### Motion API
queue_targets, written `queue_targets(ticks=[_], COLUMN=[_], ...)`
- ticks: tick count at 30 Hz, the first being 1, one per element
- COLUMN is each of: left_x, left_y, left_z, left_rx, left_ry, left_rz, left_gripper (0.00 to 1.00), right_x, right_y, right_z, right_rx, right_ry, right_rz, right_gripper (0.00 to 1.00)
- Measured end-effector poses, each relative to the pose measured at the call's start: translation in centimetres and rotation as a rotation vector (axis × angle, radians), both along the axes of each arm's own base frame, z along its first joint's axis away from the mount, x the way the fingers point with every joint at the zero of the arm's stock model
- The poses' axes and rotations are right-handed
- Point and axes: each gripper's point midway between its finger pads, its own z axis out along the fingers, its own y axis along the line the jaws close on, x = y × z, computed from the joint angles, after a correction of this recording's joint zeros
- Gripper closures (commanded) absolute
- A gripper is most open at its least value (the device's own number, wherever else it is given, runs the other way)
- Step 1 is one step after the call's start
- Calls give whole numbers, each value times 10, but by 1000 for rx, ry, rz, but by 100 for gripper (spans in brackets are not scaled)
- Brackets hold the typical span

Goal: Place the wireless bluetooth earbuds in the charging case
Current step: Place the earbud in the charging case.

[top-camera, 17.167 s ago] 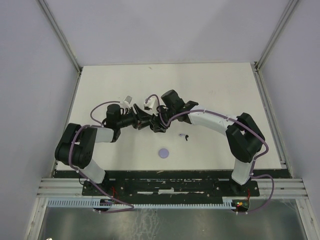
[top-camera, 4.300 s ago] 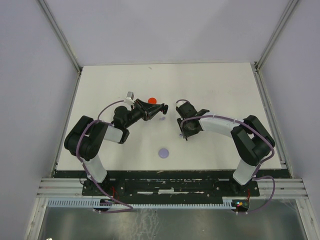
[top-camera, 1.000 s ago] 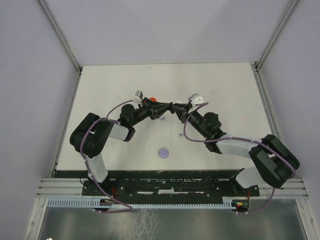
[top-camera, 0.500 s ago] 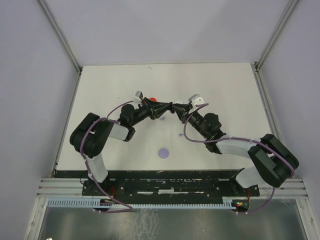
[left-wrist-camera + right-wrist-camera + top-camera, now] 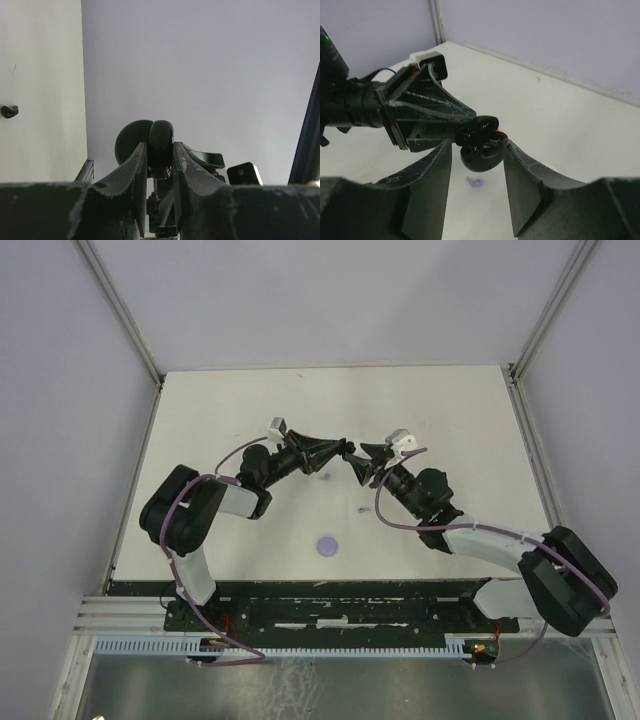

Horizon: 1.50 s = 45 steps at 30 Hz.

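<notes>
A black charging case (image 5: pixel 481 150) hangs open above the table, its lid (image 5: pixel 131 140) swung back. My left gripper (image 5: pixel 338 452) is shut on the case (image 5: pixel 161 131). Glossy black shapes sit in its wells; whether they are earbuds I cannot tell. My right gripper (image 5: pixel 362 462) is open, one finger (image 5: pixel 522 175) on each side of the case and just short of it. A black earbud (image 5: pixel 366 510) lies on the table at the left in the left wrist view (image 5: pixel 9 111). A lavender earbud (image 5: pixel 475 181) lies under the case.
A lavender round disc (image 5: pixel 327 545) lies on the table nearer the arm bases. A sliver of red (image 5: pixel 498 131) shows behind the case. Grey walls (image 5: pixel 330 300) close the table on three sides.
My right gripper has opened and drawn back to the right from the case. The left gripper, still holding the case, shifted slightly and now covers the red disc.
</notes>
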Motion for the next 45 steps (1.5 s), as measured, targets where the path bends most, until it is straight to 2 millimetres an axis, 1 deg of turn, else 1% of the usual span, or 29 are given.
queue_targets(ticks=[3,5,8,10,11,13,14,15,16,17,19,23,25,28,31,38,45], left_x=[2,3,5,5,5,5,4,3,2,1,-2,-9,-11,-12,-13,-16,-16], left_y=[0,0,-1,-1,-1,-1,-2,-2,-3,-3,-4,-5,-7,-9,-12,-16,-16], left_z=[1,0,-4,-8,-10,-15,-17,-20,-22,-24,-26,-29,-27,-20,-17,-17,-18], left_rx=[0,5,21,37,47,68,79,89,100,110,127,169,181,192,205,222,227], left_ry=[0,6,8,11,10,8,9,8,6,4,0,-24,-36,-72,-95,-101,-89], left_rz=[5,10,15,15,15,14,10,5,-2,-9,-25,-56,-74,-98,-121,-163,-169], left_gripper=[97,97,97,97,97,97,97,97,97,97,97,97,97,97,97,97,97], right_x=[-8,-11,-7,6,17,36,43,49,52,52,49,39,36,32,26,24,21], right_y=[-9,-19,-37,-43,-45,-46,-46,-49,-51,-55,-67,-85,-89,-89,-85,-73,-64], right_z=[28,46,60,68,74,91,95,94,89,76,42,-17,-33,-43,-46,-52,-61], right_rx=[40,75,79,38,2,-43,-58,-85,-105,-138,-218,-365,-409,-438,-437,-435,-434], right_ry=[-37,-57,-10,76,135,210,237,275,305,350,456,652,720,773,796,827,860], right_rz=[-15,-46,-139,-214,-254,-306,-321,-341,-351,-363,-380,-384,-368,-333,-292,-217,-167], right_gripper=[40,40,38,32,29,26,25,24,24,23,23,22,23,23,23,24,26])
